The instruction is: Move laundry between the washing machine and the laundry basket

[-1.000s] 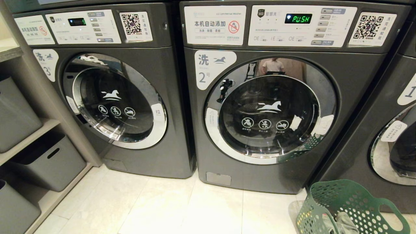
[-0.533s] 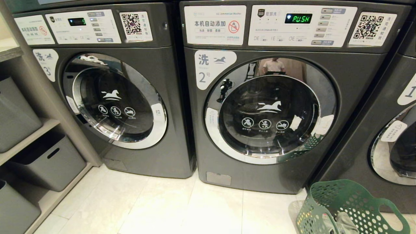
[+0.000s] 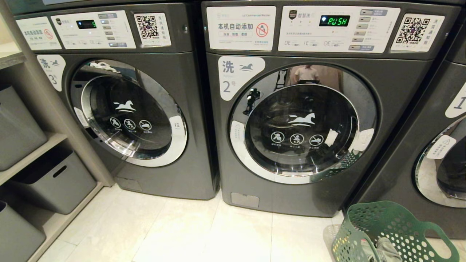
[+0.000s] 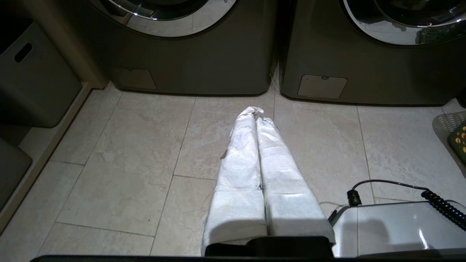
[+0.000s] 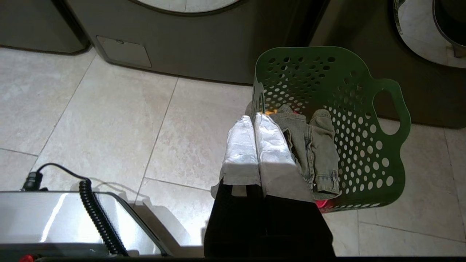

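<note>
Nothing is shifting in the head view since the earlier frames: machines, basket and floor are all sitting where they were, and neither arm is showing there.

Taking the washing machine (image 3: 313,109) marked "2" as the landmark, it is standing at the middle of the head view with its chrome-ringed round door (image 3: 304,123) shut and its green display (image 3: 334,20) reading "PUSH". A like machine marked "3" (image 3: 120,102) is standing just beside it on the robot's left, and a third one marked "1" (image 3: 437,145) is standing just beside it on the robot's right. Grey storage bins (image 3: 54,182) are sitting on shelves beyond the machine marked "3", well apart from the landmark.

The laundry basket (image 3: 386,222), green and perforated, is resting on the pale tiled floor (image 3: 182,229) near the landmark's lower right corner, in front of the gap between it and the machine marked "1". Laundry is lying inside it: a grey-olive denim piece (image 5: 313,145) is draping over the top, with slivers of orange and red-pink cloth peeking out around it.

The right gripper (image 5: 255,118) is hanging above the floor just at the basket's near rim, its white-wrapped fingers pressed together and holding nothing. The left gripper (image 4: 256,112) is hanging over the tiles in front of the gap between the landmark and the machine marked "3", its wrapped fingers likewise closed and empty.
</note>
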Robot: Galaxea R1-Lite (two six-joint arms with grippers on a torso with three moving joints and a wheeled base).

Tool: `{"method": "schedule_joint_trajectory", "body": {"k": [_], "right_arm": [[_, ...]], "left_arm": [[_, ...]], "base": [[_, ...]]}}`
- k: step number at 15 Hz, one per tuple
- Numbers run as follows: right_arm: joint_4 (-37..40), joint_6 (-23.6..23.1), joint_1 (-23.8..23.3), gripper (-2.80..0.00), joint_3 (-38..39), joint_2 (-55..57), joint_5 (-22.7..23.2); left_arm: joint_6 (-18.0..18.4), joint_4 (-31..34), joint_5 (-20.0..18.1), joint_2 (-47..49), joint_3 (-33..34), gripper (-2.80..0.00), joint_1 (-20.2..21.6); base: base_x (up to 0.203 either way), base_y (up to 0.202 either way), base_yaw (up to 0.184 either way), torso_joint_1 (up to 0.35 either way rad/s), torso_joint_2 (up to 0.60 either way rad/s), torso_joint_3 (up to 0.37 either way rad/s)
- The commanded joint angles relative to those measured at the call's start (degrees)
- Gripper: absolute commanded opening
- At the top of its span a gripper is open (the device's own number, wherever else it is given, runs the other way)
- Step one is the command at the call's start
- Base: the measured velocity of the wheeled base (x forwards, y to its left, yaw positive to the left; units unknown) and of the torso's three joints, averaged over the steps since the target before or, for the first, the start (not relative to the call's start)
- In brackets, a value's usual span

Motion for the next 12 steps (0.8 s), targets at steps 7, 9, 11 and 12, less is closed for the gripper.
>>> {"method": "schedule_joint_trajectory", "body": {"k": [7, 9, 11, 12], "right_arm": [[-1.9, -0.1, 5.0, -2.8, 0.7, -3.6, 1.0], [-1.8, -0.5, 3.8, -2.8, 0.7, -9.6, 0.7], [-2.0, -0.7, 3.2, -2.8, 0.7, -15.6, 0.5], [-2.1, -0.7, 2.9, -2.8, 0.8, -16.1, 0.5]], "left_arm": [[0.1, 0.1, 0.0, 0.0, 0.0, -2.8, 0.0], [0.1, 0.1, 0.0, 0.0, 0.0, -2.8, 0.0], [0.1, 0.1, 0.0, 0.0, 0.0, -2.8, 0.0], [0.1, 0.1, 0.0, -0.1, 0.0, -2.8, 0.0]], "base": [[0.0, 0.0, 0.0, 0.0, 0.0, 0.0], [0.0, 0.0, 0.0, 0.0, 0.0, 0.0], [0.0, 0.0, 0.0, 0.0, 0.0, 0.0], [0.0, 0.0, 0.0, 0.0, 0.0, 0.0]]}}
